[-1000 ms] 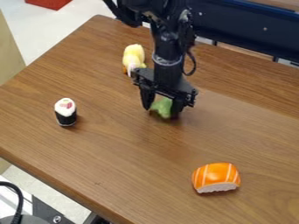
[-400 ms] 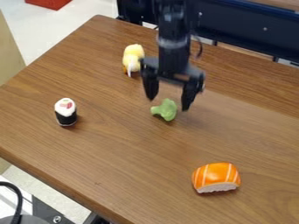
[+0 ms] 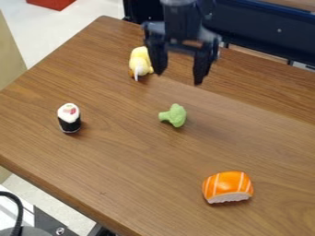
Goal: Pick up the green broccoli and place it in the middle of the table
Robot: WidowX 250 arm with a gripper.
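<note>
Hanging in the upper centre of the frame, the black two-finger gripper (image 3: 178, 79) is pointing down over the brown wood-grain table (image 3: 117, 166). Its two fingers are standing wide apart, with a plain gap between the tips—nothing is sitting in their grip. The arm is coming in from the top edge.

The light green, broccoli-shaped toy (image 3: 177, 115) is lying on the table near the middle of the frame, below the fingertips in the picture and apart from them. Its rounded head is facing right, its short stub pointing left.

The yellow soft-looking toy with a white part at its lower end (image 3: 141, 60) is resting in the upper left-centre, showing just left of the gripper; an orange bit is showing at its lower left side.

The white-topped, black-wrapped sushi roll toy (image 3: 69, 119) is standing upright at the left, its top bearing a pink-red pattern. The orange, white-striped sushi piece with a pale base (image 3: 227, 186) is resting at the lower right—well apart from the others.

Around the table: a dark blue panel (image 3: 265, 30) is running along the upper right, a red object (image 3: 52, 3) is showing at the upper left edge, and a black cable (image 3: 20, 214) is curving at the lower left.
</note>
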